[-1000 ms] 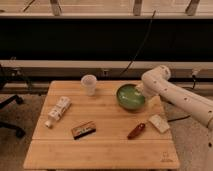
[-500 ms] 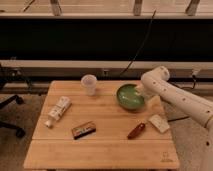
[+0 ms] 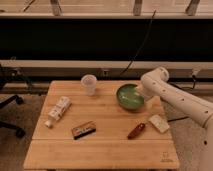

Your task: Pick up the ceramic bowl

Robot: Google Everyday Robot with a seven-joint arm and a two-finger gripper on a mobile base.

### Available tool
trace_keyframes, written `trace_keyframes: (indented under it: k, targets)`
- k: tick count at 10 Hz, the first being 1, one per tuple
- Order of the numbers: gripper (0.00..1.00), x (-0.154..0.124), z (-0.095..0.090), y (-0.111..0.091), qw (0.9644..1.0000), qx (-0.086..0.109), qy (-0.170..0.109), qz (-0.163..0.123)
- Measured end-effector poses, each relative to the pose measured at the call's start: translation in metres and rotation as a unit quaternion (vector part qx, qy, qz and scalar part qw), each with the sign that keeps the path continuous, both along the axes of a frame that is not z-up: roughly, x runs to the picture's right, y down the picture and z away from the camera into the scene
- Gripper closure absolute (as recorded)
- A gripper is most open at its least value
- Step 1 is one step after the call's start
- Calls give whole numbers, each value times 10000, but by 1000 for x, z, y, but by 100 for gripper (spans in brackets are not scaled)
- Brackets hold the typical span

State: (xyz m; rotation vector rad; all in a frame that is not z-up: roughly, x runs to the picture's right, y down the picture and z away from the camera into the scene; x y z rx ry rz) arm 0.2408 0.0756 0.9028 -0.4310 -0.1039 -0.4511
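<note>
Ceramic bowl (image 3: 129,96) — upright on table (image 3: 100,145), right rear | end effector (image 3: 142,95) at its right rim — grip state cannot be told | clear cup (image 3: 89,84) upright, well left

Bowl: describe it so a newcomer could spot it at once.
On the table, look along the far edge, right of the clear cup. The bowl is the only round, shallow, glossy green thing, with the gripper at its right rim.
</note>
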Motion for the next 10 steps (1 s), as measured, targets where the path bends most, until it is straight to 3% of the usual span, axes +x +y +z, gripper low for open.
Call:
trace_keyframes:
  k: [10]
  targets:
    - [20,-1,14,8,10000,-34,-20,40]
